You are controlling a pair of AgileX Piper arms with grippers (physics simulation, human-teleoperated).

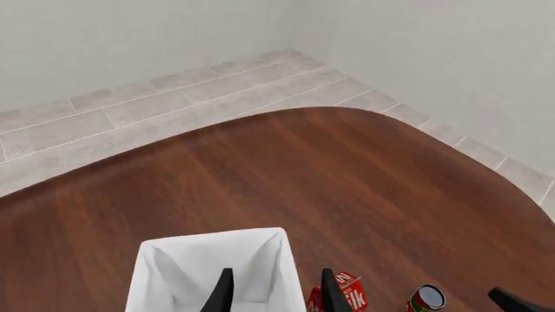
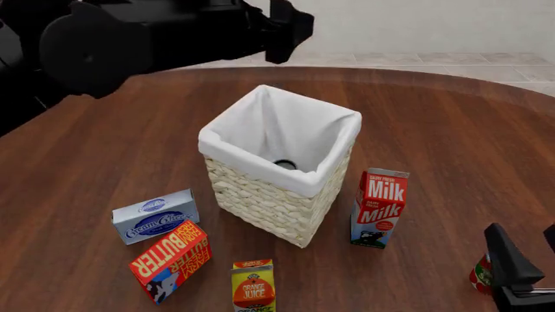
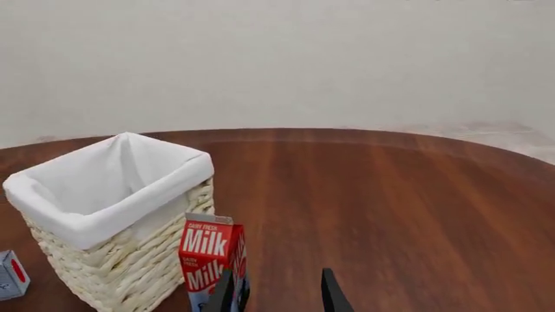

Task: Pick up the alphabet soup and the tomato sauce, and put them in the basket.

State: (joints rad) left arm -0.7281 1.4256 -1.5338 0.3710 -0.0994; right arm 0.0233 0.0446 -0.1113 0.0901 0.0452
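The basket (image 2: pixel 260 188) stands mid-table, cream wicker with a white lining (image 1: pixel 208 263) (image 3: pixel 104 195). Deep inside it shows a round grey can top (image 2: pixel 284 164), apparently the alphabet soup; its label is hidden. The tomato sauce (image 2: pixel 479 274), a red, white and green can, stands at the near right, partly behind a finger of my right gripper (image 2: pixel 529 250); it also shows in the left wrist view (image 1: pixel 427 298). The right gripper (image 3: pixel 275 296) is open and empty, and its own view does not show the can. My left gripper (image 1: pixel 275 296) hangs open, holding nothing.
A milk carton (image 2: pixel 380 208) stands upright right of the basket. Near left of the basket lie a cream cheese box (image 2: pixel 156 216) and a butter box (image 2: pixel 171 259). An orange juice carton (image 2: pixel 253 285) stands at the front edge. The left arm (image 2: pixel 156 36) fills the upper left.
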